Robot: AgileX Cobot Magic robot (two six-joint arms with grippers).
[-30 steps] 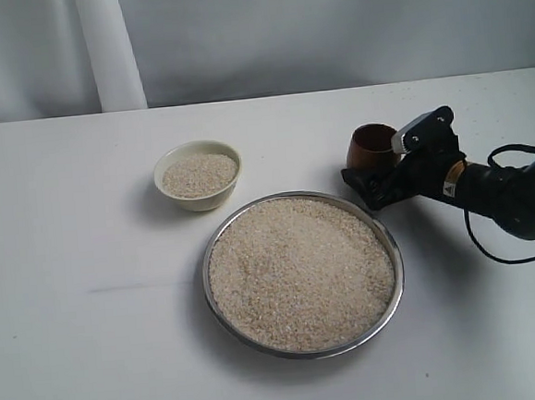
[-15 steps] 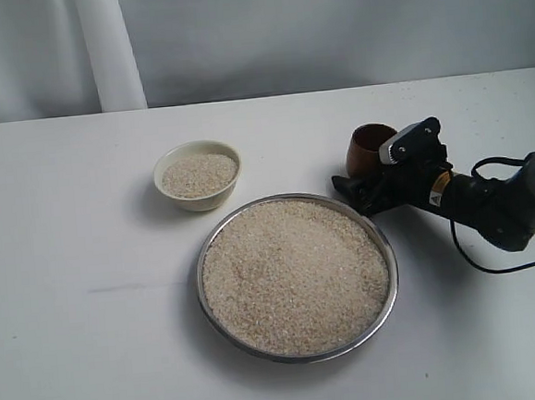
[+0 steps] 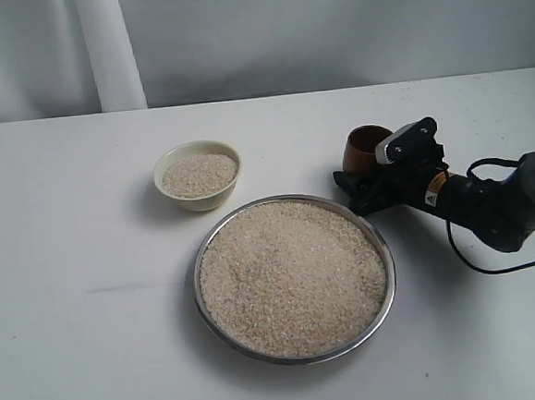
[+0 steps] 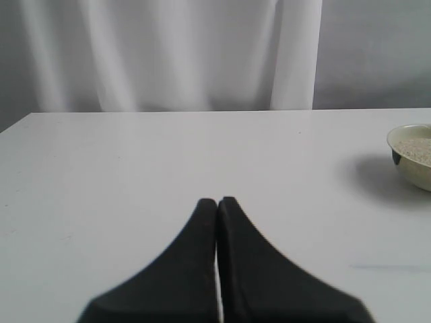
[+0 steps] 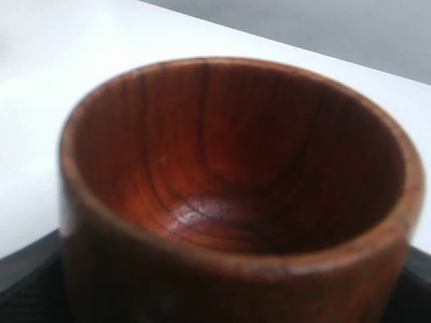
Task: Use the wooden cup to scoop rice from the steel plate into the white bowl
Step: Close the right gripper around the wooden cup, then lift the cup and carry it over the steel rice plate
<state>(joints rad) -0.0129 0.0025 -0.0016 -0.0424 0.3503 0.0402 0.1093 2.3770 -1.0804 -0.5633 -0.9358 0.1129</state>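
On the white tabletop [image 3: 71, 299] the small, empty, dark reddish-brown wooden cup [image 3: 363, 144], beside the wide round steel plate [image 3: 198, 284] of rice [image 3: 292, 277], is being enclosed by the right gripper [image 3: 363, 174], advanced onto it this past second (clamping cannot be told), so pickup seems imminent, while fingers of the left gripper [image 4: 217, 202] are being held together.

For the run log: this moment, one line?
phase: grasp | right claw: shut on wooden cup, cup empty, beside steel plate | left claw: shut, empty | white bowl: holds rice
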